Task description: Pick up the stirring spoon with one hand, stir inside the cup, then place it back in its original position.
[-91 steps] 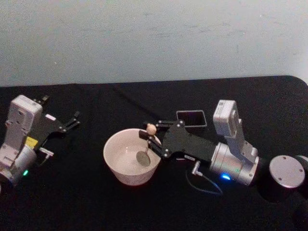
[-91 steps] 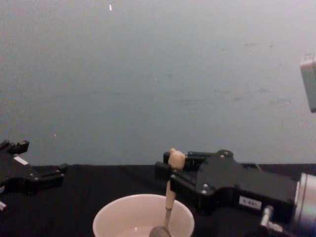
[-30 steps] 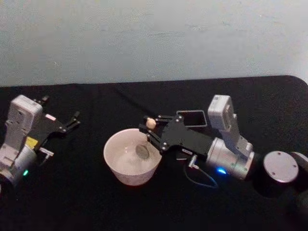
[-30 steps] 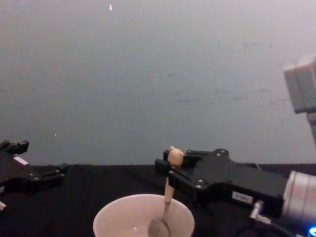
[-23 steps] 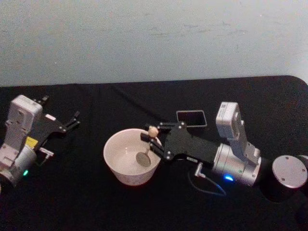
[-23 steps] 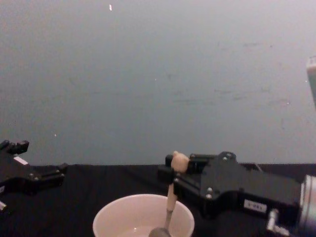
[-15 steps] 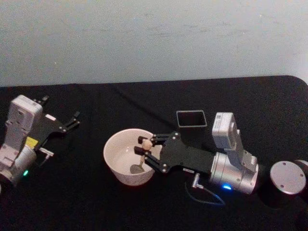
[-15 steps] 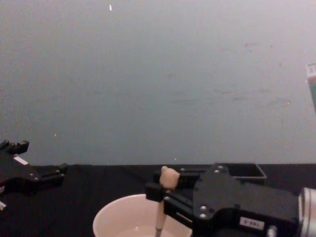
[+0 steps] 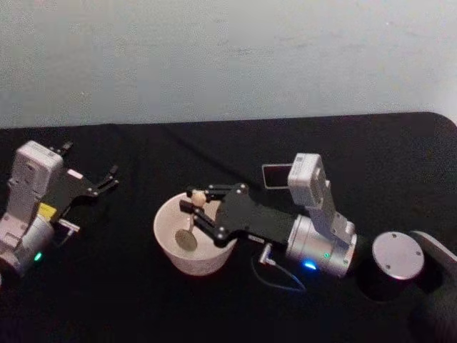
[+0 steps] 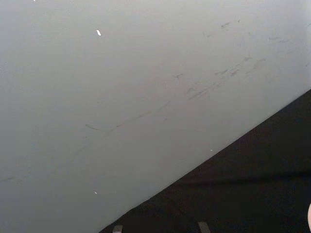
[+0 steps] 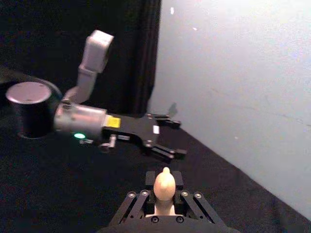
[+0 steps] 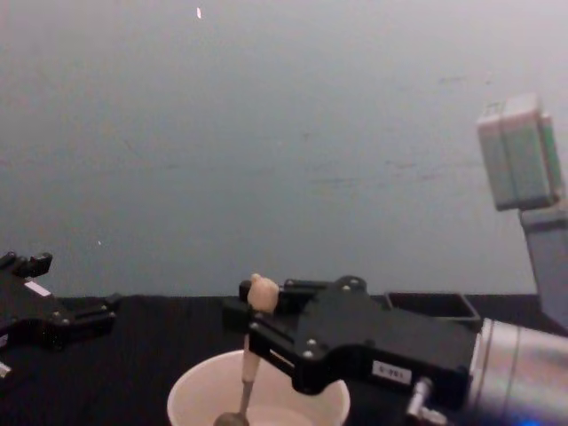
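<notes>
Two grippers work over the black table [image 9: 143, 307], whose far edge meets the pale wall [image 9: 214, 57]. At the far left the left gripper [image 9: 111, 178] is parked above the cloth, its fingers spread apart with nothing between them. The right wrist view shows the same spread pair [image 11: 170, 141]. A broad strip of bare cloth separates it from the cup [image 9: 166, 251], and more bare cloth runs along the near edge in front of the cup.

The stirring spoon [image 9: 191, 221] stands in the left half of the cup, its metal bowl down inside and its knob up above the far part of the rim. In the chest view the stirring spoon [image 12: 248, 359] is almost upright, leaning slightly right at the top. The right gripper [image 9: 194, 206] reaches in from the right over the cup's right rim and is clamped on the handle just under the knob. The right arm fills the table to the right of the cup. Behind it, the dark square holder [image 9: 274, 176] is half covered by the wrist camera [image 9: 305, 175].

Compared with half a second ago, the right gripper and spoon have shifted left across the cup. The holder was then in full sight, and the left gripper has not moved.
</notes>
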You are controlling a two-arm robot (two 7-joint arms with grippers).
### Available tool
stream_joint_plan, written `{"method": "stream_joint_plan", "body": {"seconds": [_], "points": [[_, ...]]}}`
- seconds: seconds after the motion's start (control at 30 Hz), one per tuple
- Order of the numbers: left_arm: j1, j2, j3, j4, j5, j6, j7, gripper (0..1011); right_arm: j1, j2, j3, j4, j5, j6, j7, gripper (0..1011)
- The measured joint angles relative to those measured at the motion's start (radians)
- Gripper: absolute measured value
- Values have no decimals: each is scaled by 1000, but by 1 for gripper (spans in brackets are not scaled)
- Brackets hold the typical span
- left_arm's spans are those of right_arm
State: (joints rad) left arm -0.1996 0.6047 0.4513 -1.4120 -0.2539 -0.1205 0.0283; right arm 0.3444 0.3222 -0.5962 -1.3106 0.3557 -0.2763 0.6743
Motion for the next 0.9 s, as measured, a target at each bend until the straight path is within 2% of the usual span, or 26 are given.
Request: {"method": "stream_joint_plan", "body": {"seconds": [0.17, 0.5, 0.8, 0.9], "points": [[0, 0, 0, 0, 0, 0, 0, 1001, 23, -19, 14, 41, -16, 1, -30, 202], [0, 0, 0, 0, 0, 0, 0, 1001, 30, -20, 33, 62, -27, 0, -39, 202], [0, 0, 0, 0, 0, 0, 0, 1001, 19, -4, 52, 52, -29, 1, -41, 202], [0, 0, 0, 0, 0, 0, 0, 1001, 8, 12, 60, 40, -29, 2, -39, 202]]}}
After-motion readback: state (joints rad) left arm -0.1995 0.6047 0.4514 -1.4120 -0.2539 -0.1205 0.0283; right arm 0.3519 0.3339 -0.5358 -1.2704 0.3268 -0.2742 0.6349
